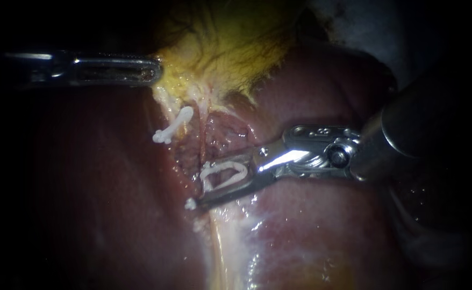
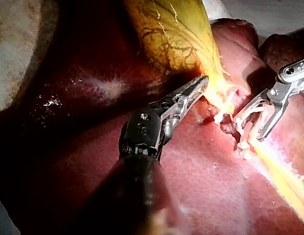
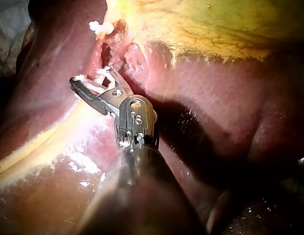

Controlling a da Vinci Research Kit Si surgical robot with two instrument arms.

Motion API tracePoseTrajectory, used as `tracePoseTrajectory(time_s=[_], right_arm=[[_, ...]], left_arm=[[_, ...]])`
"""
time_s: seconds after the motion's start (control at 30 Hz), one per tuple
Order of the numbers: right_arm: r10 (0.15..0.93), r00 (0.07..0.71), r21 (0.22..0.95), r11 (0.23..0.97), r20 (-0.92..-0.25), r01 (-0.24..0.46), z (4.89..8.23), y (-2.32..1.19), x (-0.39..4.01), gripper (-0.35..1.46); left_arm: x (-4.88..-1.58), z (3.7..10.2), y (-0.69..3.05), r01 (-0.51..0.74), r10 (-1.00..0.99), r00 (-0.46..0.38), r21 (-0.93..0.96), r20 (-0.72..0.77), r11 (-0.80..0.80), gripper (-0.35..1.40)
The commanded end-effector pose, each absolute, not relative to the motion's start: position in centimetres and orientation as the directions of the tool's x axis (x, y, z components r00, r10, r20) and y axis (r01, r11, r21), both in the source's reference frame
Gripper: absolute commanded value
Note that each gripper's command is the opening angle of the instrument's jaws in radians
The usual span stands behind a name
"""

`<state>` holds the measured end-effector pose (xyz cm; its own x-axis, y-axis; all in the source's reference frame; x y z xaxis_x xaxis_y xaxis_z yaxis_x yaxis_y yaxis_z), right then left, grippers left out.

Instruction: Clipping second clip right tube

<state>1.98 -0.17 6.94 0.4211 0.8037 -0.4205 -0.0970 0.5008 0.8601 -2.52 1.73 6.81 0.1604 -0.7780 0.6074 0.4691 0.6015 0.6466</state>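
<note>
**A:** What's nearest?

**B:** The right instrument [image 1: 201, 186], reaching in over the liver [image 1: 327, 231]. Its jaws stand part-way apart with a white clip [image 1: 225, 174] seated between them, and both jaws bear on it.

**A:** And the tube?

**B:** The tube [image 1: 201, 134] runs down from the gallbladder's neck into the raw groove. The clip's legs seem to straddle it there, but I can't see its far side inside the clip.

**A:** How will it handle?

**B:** I judge it soft, wet and thin, so it would tear easily. Don't drag on it. Take it square across with both legs past it, then squeeze evenly. The clip looks light and stiff, and a twist could slip it out.

**A:** And beyond that?

**B:** One other clip [image 1: 174, 126] sits closed a little up the groove, apart from this one, and another is just below, by the jaw tips. Farthest is the left instrument [image 1: 156, 70], its jaws narrow and pinching the edge of the gallbladder [image 1: 225, 48]. I take it that this holds the neck taut.
</note>
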Motion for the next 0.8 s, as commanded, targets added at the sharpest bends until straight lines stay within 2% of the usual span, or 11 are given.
tracePoseTrajectory(time_s=[0.03,0.43,0.8], right_arm=[[0.804,0.422,0.861,0.500,-0.420,-0.096,6.91,-0.16,1.97,0.51],[0.811,0.418,0.868,0.487,-0.410,-0.094,6.62,-0.01,1.72,0.52],[0.808,0.417,0.863,0.496,-0.417,-0.098,6.83,0.04,1.57,0.53]], left_arm=[[-2.52,6.82,1.73,0.469,-0.778,0.160,0.647,0.607,0.602,-0.35],[-2.50,6.83,1.74,0.467,-0.778,0.161,0.647,0.608,0.602,-0.35],[-2.49,6.83,1.74,0.466,-0.778,0.161,0.648,0.607,0.603,-0.35]])
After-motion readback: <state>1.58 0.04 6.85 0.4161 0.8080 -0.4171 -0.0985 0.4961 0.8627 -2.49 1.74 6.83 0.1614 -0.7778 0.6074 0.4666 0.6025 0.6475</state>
